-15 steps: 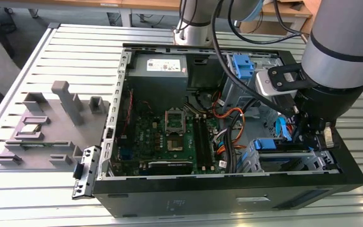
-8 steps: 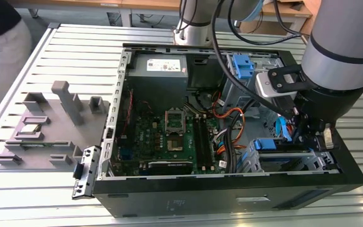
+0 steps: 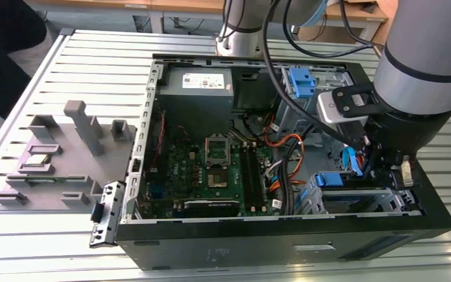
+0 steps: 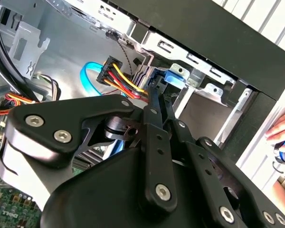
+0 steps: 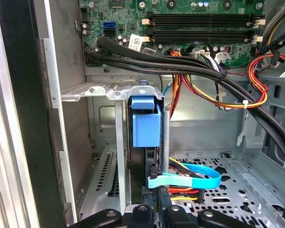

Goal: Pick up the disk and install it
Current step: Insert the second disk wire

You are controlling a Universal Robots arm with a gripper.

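Note:
The disk (image 3: 331, 179) stands on edge inside the metal drive bay (image 3: 359, 200) at the case's front corner, on the exterior view's right. Its blue caddy end (image 5: 146, 123) shows between the bay's rails, and the drive body is mostly hidden. My gripper (image 3: 378, 167) hangs just above that bay inside the case. In the second wrist view the gripper (image 4: 154, 92) has its black fingers (image 4: 156, 118) drawn together, with the tip close to the blue caddy tab (image 4: 173, 76). I see nothing held between them. A light-blue data cable (image 5: 190, 179) and a power plug (image 5: 173, 194) lie close by.
The open black computer case (image 3: 288, 249) holds a green motherboard (image 3: 218, 170) and thick cable bundles (image 5: 180, 66). Another blue bracket (image 3: 300, 79) sits in the far bay. A grey fixture (image 3: 61, 158) stands on the slatted table. A person's hand (image 4: 282, 130) is outside the case wall.

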